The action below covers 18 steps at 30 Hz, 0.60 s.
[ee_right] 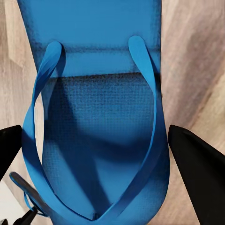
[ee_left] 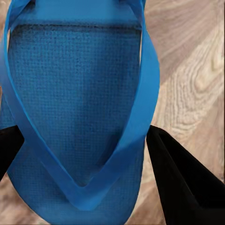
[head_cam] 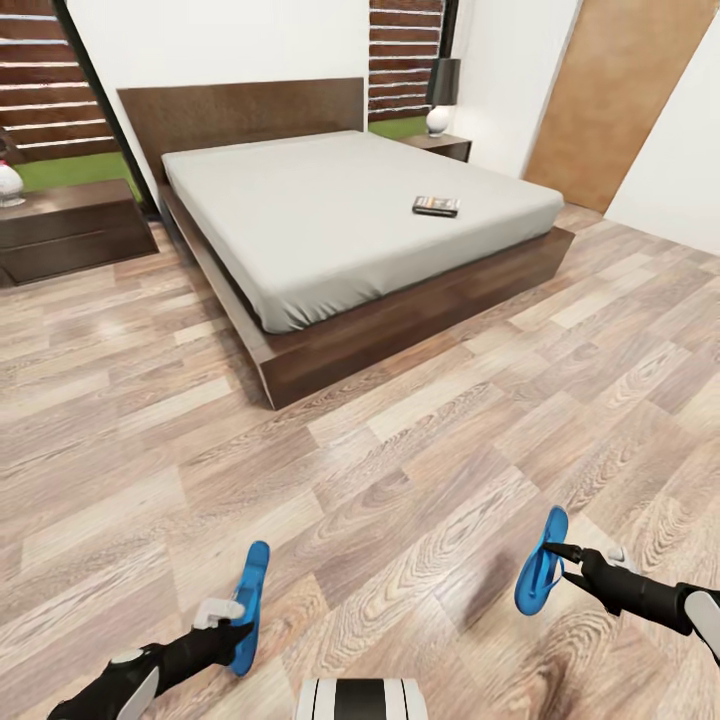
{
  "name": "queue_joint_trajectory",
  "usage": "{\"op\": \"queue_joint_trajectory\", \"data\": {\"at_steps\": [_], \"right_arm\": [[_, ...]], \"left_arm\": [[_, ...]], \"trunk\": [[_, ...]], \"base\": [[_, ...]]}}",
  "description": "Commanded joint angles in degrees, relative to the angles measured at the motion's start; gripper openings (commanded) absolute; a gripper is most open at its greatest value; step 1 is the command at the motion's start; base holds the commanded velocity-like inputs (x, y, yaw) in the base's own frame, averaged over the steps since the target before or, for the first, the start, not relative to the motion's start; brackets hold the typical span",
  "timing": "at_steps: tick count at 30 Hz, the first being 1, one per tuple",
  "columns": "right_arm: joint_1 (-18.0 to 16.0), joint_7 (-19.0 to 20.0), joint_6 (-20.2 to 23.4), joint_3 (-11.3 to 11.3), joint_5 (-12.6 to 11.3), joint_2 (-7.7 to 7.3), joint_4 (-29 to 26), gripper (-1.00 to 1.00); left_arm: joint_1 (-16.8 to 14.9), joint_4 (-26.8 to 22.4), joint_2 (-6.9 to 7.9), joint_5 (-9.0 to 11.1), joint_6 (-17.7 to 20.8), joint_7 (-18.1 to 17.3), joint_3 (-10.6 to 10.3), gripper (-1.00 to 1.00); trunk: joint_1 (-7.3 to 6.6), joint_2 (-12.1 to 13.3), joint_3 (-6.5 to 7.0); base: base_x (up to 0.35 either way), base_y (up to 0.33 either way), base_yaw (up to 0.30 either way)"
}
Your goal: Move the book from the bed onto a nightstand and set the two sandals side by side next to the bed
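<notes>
Each gripper holds one bright blue sandal on edge, low over the wood floor in front of the bed (head_cam: 340, 215). My left gripper (head_cam: 238, 628) is shut on the left sandal (head_cam: 250, 598). My right gripper (head_cam: 560, 560) is shut on the right sandal (head_cam: 540, 562). The left wrist view has the sandal (ee_left: 75, 93) with its strap between two black fingers (ee_left: 180, 185). The right wrist view has the other sandal (ee_right: 101, 126) between its fingers (ee_right: 199, 176). The book (head_cam: 436, 206) lies flat on the grey mattress near the bed's right edge.
One dark nightstand (head_cam: 70, 225) stands left of the bed. The other nightstand (head_cam: 442, 146) at the far right corner carries a lamp (head_cam: 441, 95). A wooden door (head_cam: 620, 100) is at the right. Open plank floor lies between me and the bed's foot.
</notes>
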Motion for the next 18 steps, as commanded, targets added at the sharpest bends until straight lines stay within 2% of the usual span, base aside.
{"op": "queue_joint_trajectory", "data": {"at_steps": [1, 3, 5, 8, 10, 12, 15, 18], "right_arm": [[-0.03, 0.12, 0.31, -0.15, 0.16, 0.02, 0.12, -1.00], [-0.03, 0.07, 0.14, -0.16, 0.31, 0.02, 0.39, -1.00], [-0.03, 0.00, -0.04, -0.19, 0.42, 0.02, 0.66, -1.00], [-0.03, -0.21, -0.77, -0.17, 0.70, 0.02, 3.77, -1.00], [-0.02, -0.27, -3.42, -0.14, 1.62, 0.02, 8.14, -1.00], [0.00, -0.27, -9.56, -0.13, 3.71, 0.02, 12.98, -1.00], [0.00, -0.05, -21.67, -0.13, 7.73, 0.06, 19.89, -1.00], [0.01, 0.04, -28.94, -0.10, 9.68, 0.15, 25.73, -1.00]], "left_arm": [[-0.02, 0.01, 0.08, 0.49, -0.14, -0.52, -0.44, -1.00], [-0.02, -0.02, 0.11, 1.16, -0.12, -1.62, -0.39, -1.00], [-0.02, -0.06, 0.15, 2.70, -0.08, -3.46, -0.33, -1.00], [-0.02, 0.01, 0.18, 6.90, -0.06, -7.88, -0.45, -1.00], [-0.02, 0.14, 0.18, 8.89, -0.01, -10.14, -0.49, -1.00], [0.02, 0.41, 0.12, 9.74, 0.02, -10.99, -0.51, -1.00], [0.11, 1.52, -0.03, 10.13, -0.15, -11.37, -0.60, -1.00], [0.24, 2.43, -0.64, 10.12, -0.32, -11.38, -0.66, -1.00]], "trunk": [[-0.03, 0.00, 0.19], [-0.08, 0.03, 0.63], [-0.14, 0.05, 1.08], [-0.21, 0.09, 1.74], [-0.26, 0.12, 2.18], [-0.32, 0.15, 2.63], [-0.39, 0.19, 3.29], [-0.47, 0.23, 3.96]], "base": [[0.000, 0.000, 0.000], [0.000, 0.000, 0.000], [0.000, 0.000, 0.000], [0.000, 0.000, 0.000], [0.000, 0.000, 0.000], [0.000, 0.000, 0.000], [0.000, 0.000, 0.000], [0.000, 0.000, 0.000]]}}
